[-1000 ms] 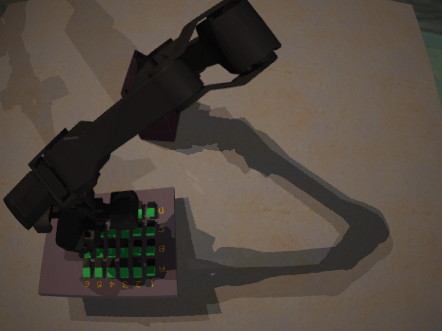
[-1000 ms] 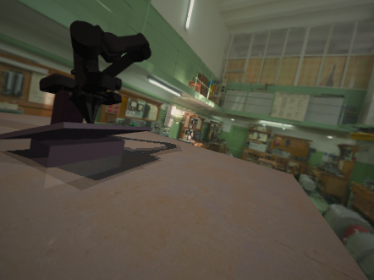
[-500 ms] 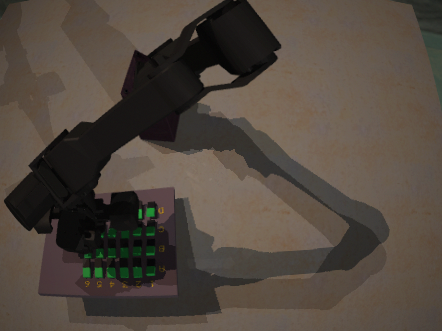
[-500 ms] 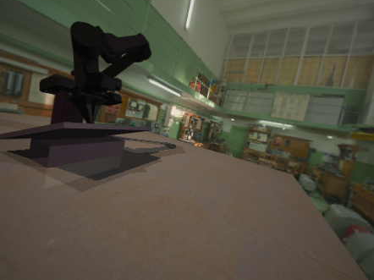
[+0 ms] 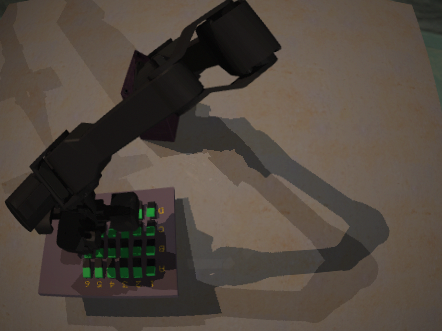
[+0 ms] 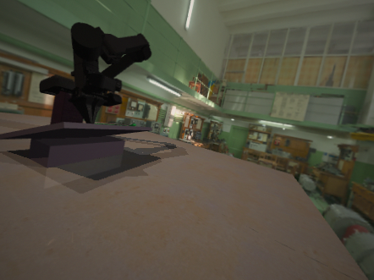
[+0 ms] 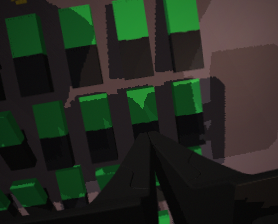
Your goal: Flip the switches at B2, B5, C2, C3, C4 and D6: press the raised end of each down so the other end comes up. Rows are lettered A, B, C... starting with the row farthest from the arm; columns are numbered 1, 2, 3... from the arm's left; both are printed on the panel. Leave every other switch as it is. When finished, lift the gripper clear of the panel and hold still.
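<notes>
The switch panel [image 5: 55,279] [image 6: 63,129] [image 7: 240,25] stands tilted on its base, with green and dark rocker switches in rows A to D. My gripper [image 6: 91,122] [image 7: 148,140] is shut and empty. In the wrist view its tips overlap the dark near end of switch B5 [image 7: 141,102], between B4 [image 7: 95,112] and B6 [image 7: 187,97]; whether they touch it is not clear. B2 [image 5: 137,251] shows in the top view. C3 [image 7: 70,182], C4 [image 7: 107,175] and C2 [image 7: 30,192] lie lower left in the wrist view. The arm hides D6 in the top view.
Row A, with A5 [image 7: 131,22] and A6 [image 7: 182,17], lies beyond the fingertips. D1 [image 5: 151,212] is at the panel's near corner. The arm [image 5: 135,107] reaches over the panel's column 6 side from its base. The table [image 5: 300,127] [image 6: 190,217] carries the arm's shadows.
</notes>
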Controlling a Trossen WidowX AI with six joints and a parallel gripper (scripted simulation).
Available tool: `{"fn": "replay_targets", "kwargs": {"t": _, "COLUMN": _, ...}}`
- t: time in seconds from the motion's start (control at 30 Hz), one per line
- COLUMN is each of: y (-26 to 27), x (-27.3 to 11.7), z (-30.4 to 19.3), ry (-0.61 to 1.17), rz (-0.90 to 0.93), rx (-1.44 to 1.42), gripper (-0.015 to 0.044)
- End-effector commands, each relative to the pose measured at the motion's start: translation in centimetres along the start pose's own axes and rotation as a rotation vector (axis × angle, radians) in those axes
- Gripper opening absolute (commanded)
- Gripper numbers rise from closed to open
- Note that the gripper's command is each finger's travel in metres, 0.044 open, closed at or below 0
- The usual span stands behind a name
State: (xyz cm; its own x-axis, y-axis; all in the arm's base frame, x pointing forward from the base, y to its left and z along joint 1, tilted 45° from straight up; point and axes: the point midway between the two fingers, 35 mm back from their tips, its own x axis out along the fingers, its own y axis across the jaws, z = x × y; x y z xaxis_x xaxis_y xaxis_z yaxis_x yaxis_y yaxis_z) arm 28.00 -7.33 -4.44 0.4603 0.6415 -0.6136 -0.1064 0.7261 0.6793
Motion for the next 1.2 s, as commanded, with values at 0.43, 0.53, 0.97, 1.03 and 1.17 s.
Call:
{"fn": "replay_targets", "kwargs": {"t": 0.43, "y": -0.3, "x": -3.0, "z": 0.2, "ry": 0.014, "rz": -0.006, "rx": 0.002, "gripper": 0.0}}
{"fn": "replay_targets", "kwargs": {"t": 0.53, "y": -0.1, "x": -6.1, "z": 0.2, "ry": 0.025, "rz": 0.0, "rx": 0.004, "gripper": 0.0}}
{"fn": "replay_targets", "kwargs": {"t": 0.97, "y": 4.6, "x": -6.4, "z": -0.9, "ry": 0.026, "rz": 0.002, "rx": 0.006, "gripper": 0.0}}
{"fn": "replay_targets", "kwargs": {"t": 1.03, "y": 6.4, "x": -6.4, "z": -1.6, "ry": 0.026, "rz": 0.003, "rx": 0.007, "gripper": 0.0}}
{"fn": "replay_targets", "kwargs": {"t": 1.17, "y": 7.0, "x": -6.3, "z": -1.9, "ry": 0.026, "rz": 0.003, "rx": 0.007, "gripper": 0.0}}
